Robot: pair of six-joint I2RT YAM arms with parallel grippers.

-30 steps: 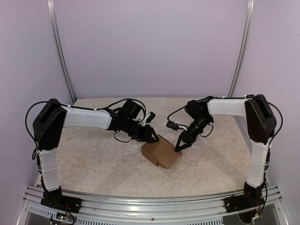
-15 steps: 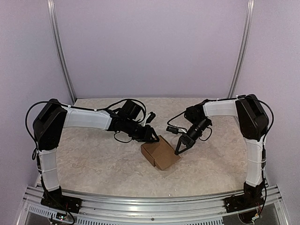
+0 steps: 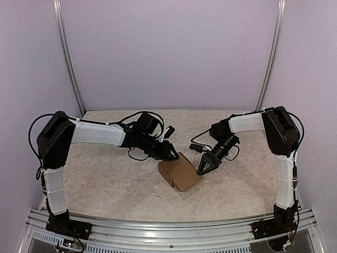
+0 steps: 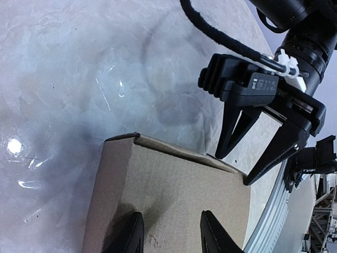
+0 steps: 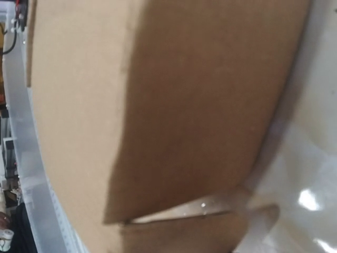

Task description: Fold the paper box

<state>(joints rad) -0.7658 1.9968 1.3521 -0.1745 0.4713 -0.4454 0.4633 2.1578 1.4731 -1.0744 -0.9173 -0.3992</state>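
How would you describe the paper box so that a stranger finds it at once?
On the marbled table, look between the left end effector and the right end effector. There sits the paper box, small and squarish, the only brown cardboard thing there.

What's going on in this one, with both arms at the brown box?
Two arms are working on the paper box, which sits on the table already standing as a squarish box rather than a flat sheet. The left gripper is at the box's far-left side, with its fingers apart and lying over the top panel. The right gripper is open with its tips at the box's right edge. Whether they touch it is hard to tell. The right wrist view shows a slight gap along one seam.
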